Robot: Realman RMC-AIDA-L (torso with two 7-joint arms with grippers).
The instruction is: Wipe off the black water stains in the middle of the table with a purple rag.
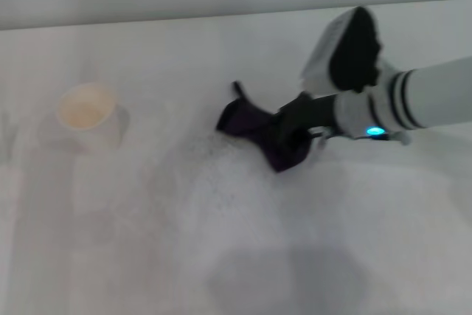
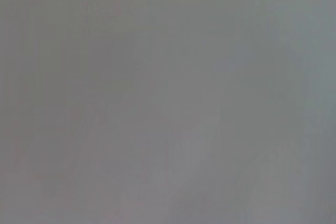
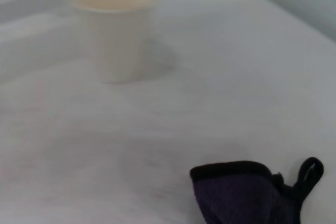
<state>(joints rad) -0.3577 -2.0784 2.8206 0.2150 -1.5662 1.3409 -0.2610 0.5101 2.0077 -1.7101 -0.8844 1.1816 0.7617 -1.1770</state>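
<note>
The right claw point(image 1: 295, 132) is at mid-surface, entering from the robot's right, and bears on the rag point(image 1: 262, 132). The claw overlaps the rag's right end. Its fingers merge with the dark cloth, so whether they are clamped on it cannot be told.

The rag lies bunched on the surface point(image 1: 221, 256), with its long axis running from the claw toward the robot's left and slightly away. The loop tab point(image 1: 238, 91) marks the far left corner. In the right wrist view the rag point(image 3: 247, 195) fills the near edge, loop point(image 3: 310, 174) alongside.

Some stain is visible: faint dark specks show on the bare surface just left of and nearer than the rag. Whether more of it is under the cloth cannot be told.

A cup point(image 1: 88, 112) stands well to the left of the rag, on the line a leftward stroke would follow. Judgement: a stroke should stop short of it.

The left claw is not in view; its wrist view shows only blank grey.
</note>
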